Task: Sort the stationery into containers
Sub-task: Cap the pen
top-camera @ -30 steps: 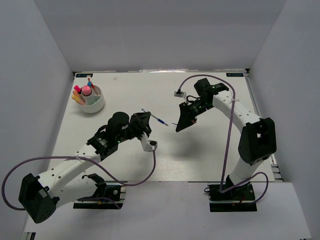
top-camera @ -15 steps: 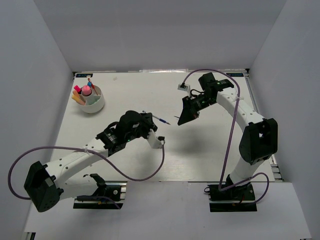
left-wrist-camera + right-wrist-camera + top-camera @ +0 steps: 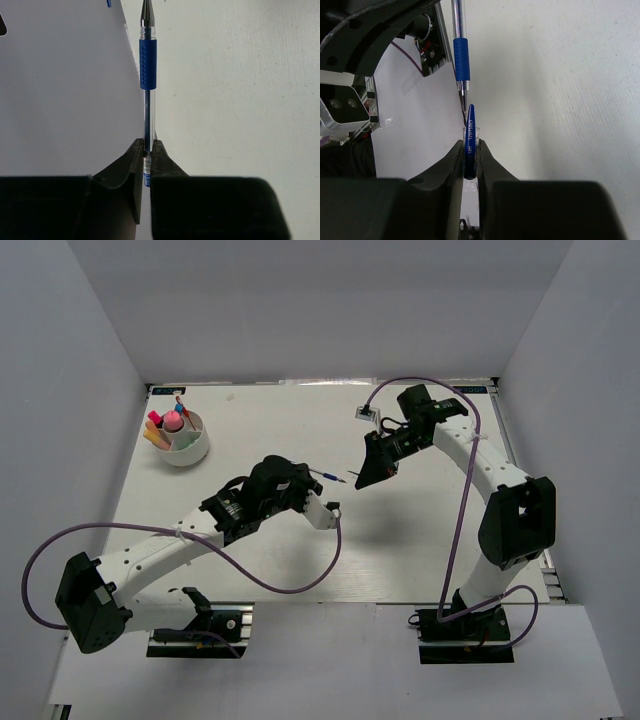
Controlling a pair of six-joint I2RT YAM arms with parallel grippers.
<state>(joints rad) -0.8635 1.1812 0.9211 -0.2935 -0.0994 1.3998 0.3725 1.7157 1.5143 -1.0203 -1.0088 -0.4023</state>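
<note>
The left gripper (image 3: 146, 150) is pinched narrow on the very rear end of a blue pen (image 3: 148, 65), which juts straight toward the top of the left wrist view with its metal tip bare. The right gripper (image 3: 471, 150) is pinched narrow on the pen's cap (image 3: 469, 125), a clear sleeve with a dark blue clip. In the right wrist view the pen tip comes down from the top of the frame and ends just above the cap, near it but apart, and a little left of the cap's line.

In the overhead view the two meet at the centre of the frame, above the table (image 3: 400, 540). They are well apart from the white bowl (image 3: 200, 452) at the upper left, where markers (image 3: 155, 437) and a pink stick (image 3: 172, 421) already stand.

The likely step is capping, and the risks come from that offset:
- Pressed together as they stand, the tip may strike the cap's rim or clip instead of entering.
- That could twist the cap in its jaws or push it out.
- The pen is held only by its tail, so a sideways push at the tip has long leverage and may swing it or slip it free.
- Either piece could then fall to the table
- The bare tip could also mark the surface
</note>
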